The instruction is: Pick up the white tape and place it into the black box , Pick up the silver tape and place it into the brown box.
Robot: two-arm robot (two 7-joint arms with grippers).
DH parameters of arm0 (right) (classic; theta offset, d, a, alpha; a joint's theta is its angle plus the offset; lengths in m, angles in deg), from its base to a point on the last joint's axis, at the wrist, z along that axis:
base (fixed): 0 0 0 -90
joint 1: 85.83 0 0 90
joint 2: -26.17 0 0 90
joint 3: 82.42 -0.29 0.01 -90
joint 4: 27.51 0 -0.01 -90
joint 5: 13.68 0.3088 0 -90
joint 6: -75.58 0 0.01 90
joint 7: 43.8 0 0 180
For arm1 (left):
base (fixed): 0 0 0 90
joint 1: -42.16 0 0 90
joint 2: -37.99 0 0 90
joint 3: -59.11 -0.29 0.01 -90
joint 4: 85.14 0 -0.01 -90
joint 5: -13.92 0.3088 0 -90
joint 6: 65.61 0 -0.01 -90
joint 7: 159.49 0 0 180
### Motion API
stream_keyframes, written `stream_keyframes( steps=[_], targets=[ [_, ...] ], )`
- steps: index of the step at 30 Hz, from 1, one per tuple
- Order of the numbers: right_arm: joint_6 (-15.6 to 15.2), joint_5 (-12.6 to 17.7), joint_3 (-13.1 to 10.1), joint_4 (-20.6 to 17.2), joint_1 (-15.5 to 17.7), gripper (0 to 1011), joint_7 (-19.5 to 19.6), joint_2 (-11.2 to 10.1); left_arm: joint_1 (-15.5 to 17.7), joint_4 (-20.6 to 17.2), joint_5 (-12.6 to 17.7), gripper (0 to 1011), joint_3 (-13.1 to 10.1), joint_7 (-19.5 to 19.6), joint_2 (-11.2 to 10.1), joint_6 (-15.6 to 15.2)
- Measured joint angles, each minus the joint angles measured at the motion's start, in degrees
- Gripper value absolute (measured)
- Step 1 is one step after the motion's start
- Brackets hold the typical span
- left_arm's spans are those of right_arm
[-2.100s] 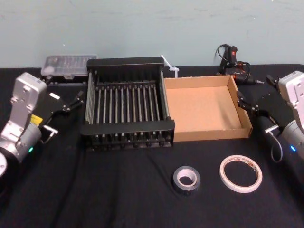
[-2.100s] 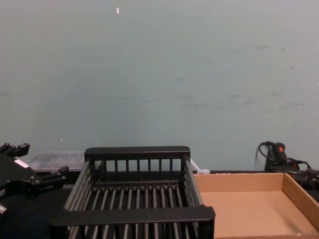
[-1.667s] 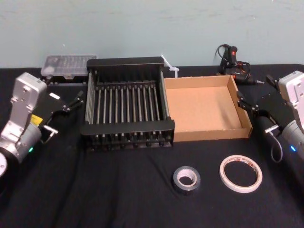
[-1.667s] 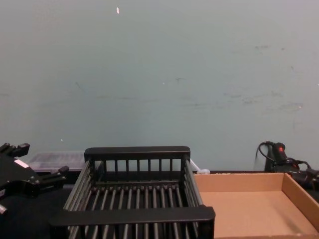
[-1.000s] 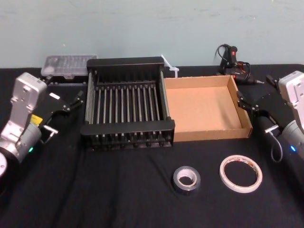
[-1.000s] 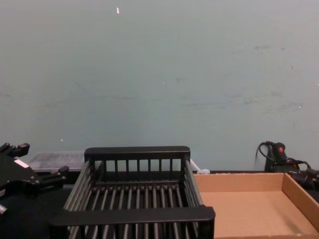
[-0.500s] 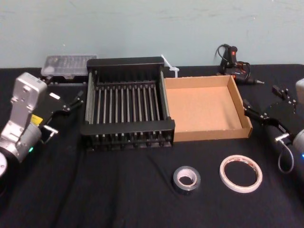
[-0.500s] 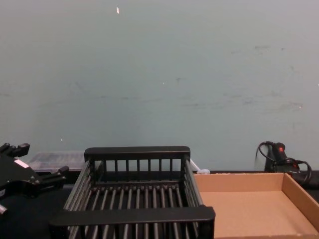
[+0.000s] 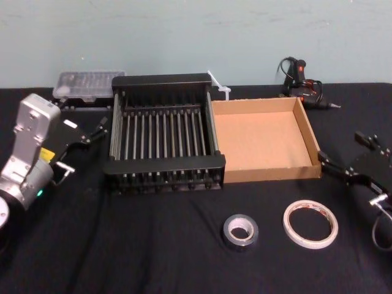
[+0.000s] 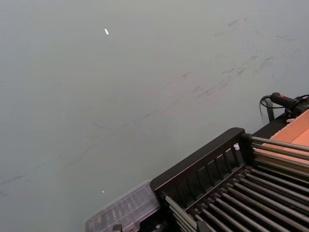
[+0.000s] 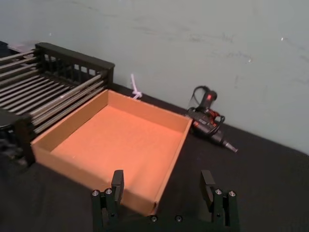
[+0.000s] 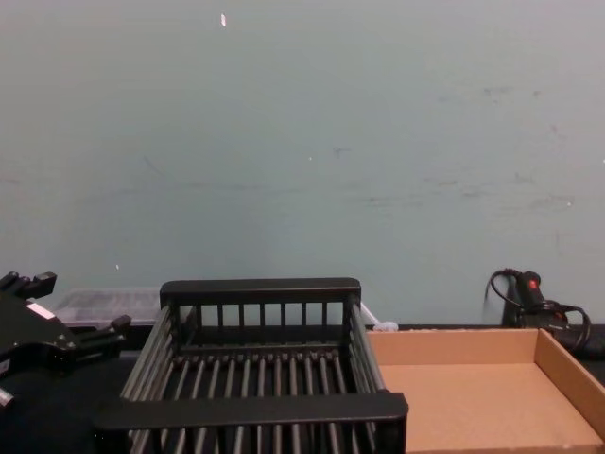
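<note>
We count two tape rolls on the black cloth; the white tape, a flat white ring with reddish printing on its upper face, lies in front of the right corner of the brown box; the print is too small for us to read; the silver tape, one small grey-silver roll with a pale core, lies just to its left, apart from it.

We count two containers behind the rolls, side by side and touching; the black box, a black plastic crate with barred sides and floor and thick flat rims, stands on the left; the brown box, a shallow tray of plain brown cardboard, stands on the right; neither holds anything that we can see.

The right gripper hangs low beside the right wall of the brown box, behind and to the right of the white tape; its two fingers are spread wide with nothing between them; in the right wrist view they frame the near corner of the tray.

The left gripper sits parked to the left of the black box; its fingers stand wide apart and hold nothing.

Farther back we see one clear plastic case behind the left gripper, one white zip tie at the crate's far right corner, and one black tool with a red switch and a cable near the wall; no writing on any of them is legible to us.
</note>
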Motion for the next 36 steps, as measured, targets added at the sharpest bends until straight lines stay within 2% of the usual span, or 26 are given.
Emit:
stream_keyframes(
  steps=[5, 16, 24, 36],
  targets=[
    [-2.17, 2.97, -2.84, -3.47, 4.14, 1002, -1.37, -1.21, 0.0, 0.0, 0.0, 1001, 0.0, 0.0, 0.0, 0.0],
    [-4.88, 3.74, -5.58, -7.16, 9.28, 1002, -2.93, -2.63, 0.0, 0.0, 0.0, 1001, 0.0, 0.0, 0.0, 0.0],
    [-5.94, 3.43, -5.49, -6.21, 9.67, 1002, -4.13, -1.65, 0.0, 0.0, 0.0, 1001, -0.01, 0.0, 0.0, 0.0],
    [-6.81, 1.24, -3.75, -2.07, 7.97, 1002, -6.3, 1.02, 0.0, 0.0, 0.0, 1001, 0.0, 0.0, 0.0, 0.0]
  ],
)
